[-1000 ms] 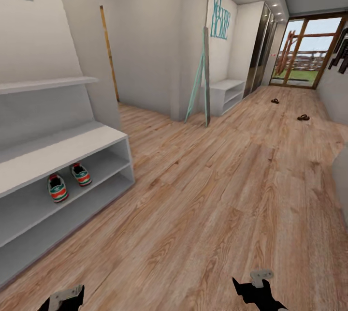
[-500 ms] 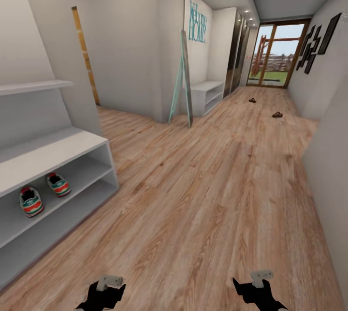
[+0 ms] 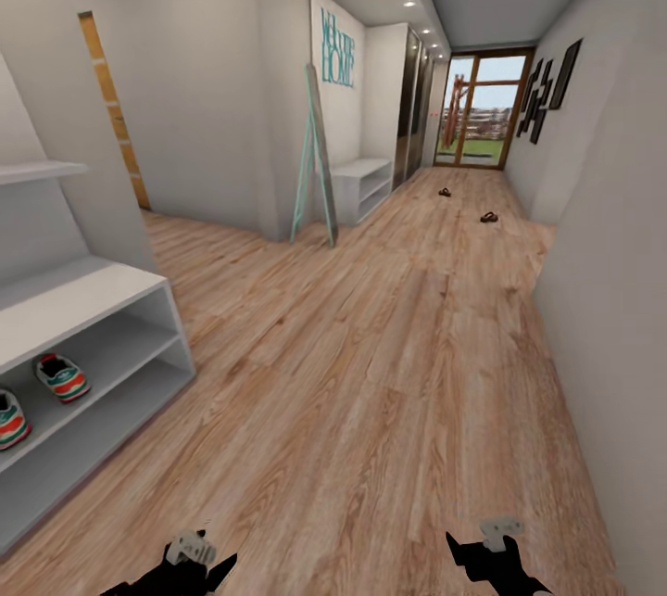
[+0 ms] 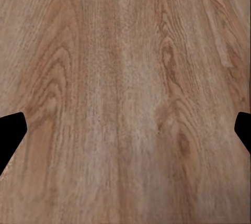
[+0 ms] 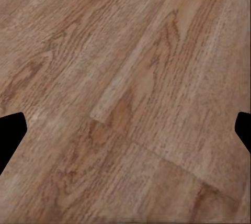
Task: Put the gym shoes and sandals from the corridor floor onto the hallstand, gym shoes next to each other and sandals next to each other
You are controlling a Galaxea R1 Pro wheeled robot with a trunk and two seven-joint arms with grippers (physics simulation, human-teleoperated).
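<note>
Two gym shoes, one [image 3: 62, 378] and the other [image 3: 10, 419], sit side by side on the upper open shelf of the light-grey hallstand [image 3: 83, 290] at the left. Far down the corridor floor [image 3: 371, 374] lie the two small brown sandals, one [image 3: 445, 193] nearer the glass door and one [image 3: 489, 218] to its right. My left gripper [image 3: 190, 559] and right gripper [image 3: 491, 550] hang low at the bottom of the head view. Both wrist views show the fingertips [image 4: 10, 135] [image 5: 10, 135] wide apart over bare wood planks [image 4: 125, 98] [image 5: 125, 98], holding nothing.
A tall leaning mirror [image 3: 313, 160] and a low white bench [image 3: 361, 188] stand along the left wall mid-corridor. A wall [image 3: 611, 318] runs close on the right. A glass door [image 3: 477, 109] closes the far end.
The whole head view has swung to the right: the hallstand and gym shoes slid toward the left edge, the sandals and door moved toward the centre. Both grippers stay low and empty.
</note>
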